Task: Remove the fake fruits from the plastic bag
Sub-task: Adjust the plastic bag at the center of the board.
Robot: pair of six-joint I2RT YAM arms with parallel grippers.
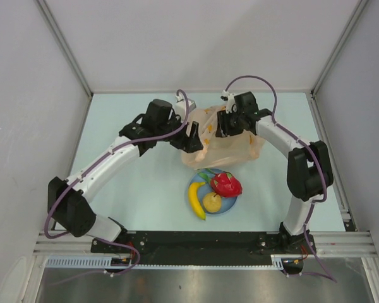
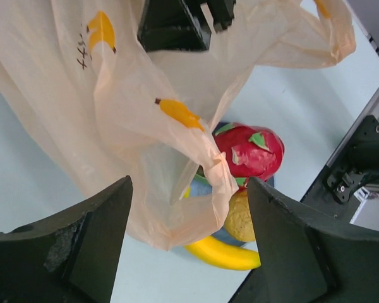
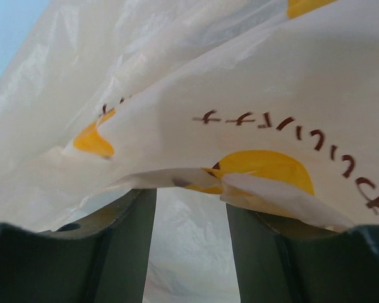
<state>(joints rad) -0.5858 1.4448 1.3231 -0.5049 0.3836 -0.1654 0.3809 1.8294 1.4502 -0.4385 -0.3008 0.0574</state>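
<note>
Plastic bag [image 1: 230,149] between left tool [image 1: 192,137] and right tool [image 1: 227,124]

Peach bag [image 1: 230,146], yellow banana [image 1: 196,201], red dragon fruit [image 1: 226,184]

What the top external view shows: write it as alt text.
Two arms meet at a peach plastic bag mid-table, left gripper and right gripper on either side. Nearer, a blue plate holds a dragon fruit, banana and yellowish fruit.

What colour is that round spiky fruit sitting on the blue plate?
The dragon fruit is red with green tips, clearest in the left wrist view.
</note>
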